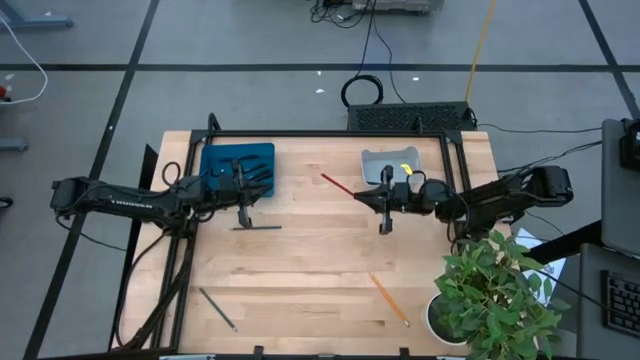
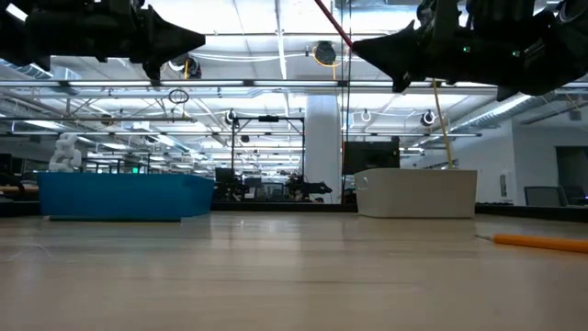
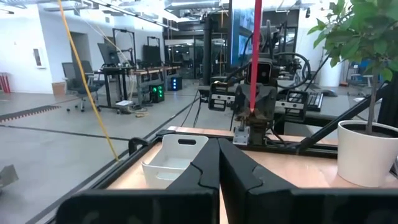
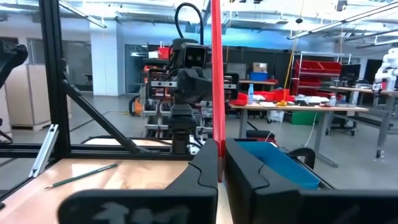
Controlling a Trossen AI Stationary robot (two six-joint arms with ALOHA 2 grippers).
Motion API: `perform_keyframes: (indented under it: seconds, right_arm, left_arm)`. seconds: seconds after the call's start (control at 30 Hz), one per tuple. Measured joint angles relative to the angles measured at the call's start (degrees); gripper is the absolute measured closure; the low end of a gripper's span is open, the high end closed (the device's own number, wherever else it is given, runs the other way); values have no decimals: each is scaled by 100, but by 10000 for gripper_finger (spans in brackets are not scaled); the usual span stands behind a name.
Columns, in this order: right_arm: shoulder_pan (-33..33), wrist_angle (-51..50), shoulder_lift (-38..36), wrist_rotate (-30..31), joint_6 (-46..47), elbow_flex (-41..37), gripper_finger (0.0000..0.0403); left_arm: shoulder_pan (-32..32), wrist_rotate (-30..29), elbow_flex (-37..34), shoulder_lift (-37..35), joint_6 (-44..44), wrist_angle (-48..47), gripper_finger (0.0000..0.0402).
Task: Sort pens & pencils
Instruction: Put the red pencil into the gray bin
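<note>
My right gripper [image 4: 219, 155] hovers high over the table's middle [image 1: 383, 200], shut on the red pencil [image 1: 345, 189]. My left gripper [image 3: 217, 155] is shut on nothing, raised near the blue tray [image 1: 238, 167] and facing the right one. The orange pencil [image 1: 388, 298] lies flat near the near edge, and also shows in the low view [image 2: 537, 242]. The darker pencil [image 1: 217, 307] lies flat at the near left, and also shows in the right wrist view [image 4: 81, 176]. I cannot make out the pens. My right gripper pinches the red pencil near its lower end [image 4: 216, 138] between its two fingers. The fingers lie level, pointing toward the table's left, and cross the pencil. The pencil is lifted clear, and its free end [image 1: 324, 177] rises slanting toward the left and far side.
A pale grey tray [image 1: 395, 163] sits at the far edge, right of the blue tray. A potted plant [image 1: 495, 290] fills the near right corner. Bare wood lies between the trays and the near pencils, save for another dark pencil or pen just in front of the blue tray.
</note>
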Motion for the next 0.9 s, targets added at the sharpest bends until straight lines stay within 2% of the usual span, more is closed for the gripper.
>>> perform_keyframes:
  seconds: [0.23, 0.3, 0.43, 0.57, 0.63, 0.9]
  right_arm:
    - [0, -165, 0, 27, 33, -2, 403]
    - [-32, -435, -4, 347, 86, -2, 403]
    - [-214, -1287, -151, 1373, 141, -7, 403]
    - [-413, -2443, -492, 2354, 145, -7, 403]
    - [-518, -3093, -741, 2629, 179, -7, 403]
    - [-864, -6249, -2340, 2739, 546, -7, 403]
  left_arm:
    - [1, -1, 0, 0, 6, -5, 398]
    - [0, 1, 0, 0, 4, -18, 399]
    - [0, -1, 0, -1, 2, -59, 396]
    - [0, -1, 0, -2, 2, -83, 399]
    - [0, -1, 0, -2, 9, -104, 396]
    - [1, -2, 0, -2, 11, -107, 398]
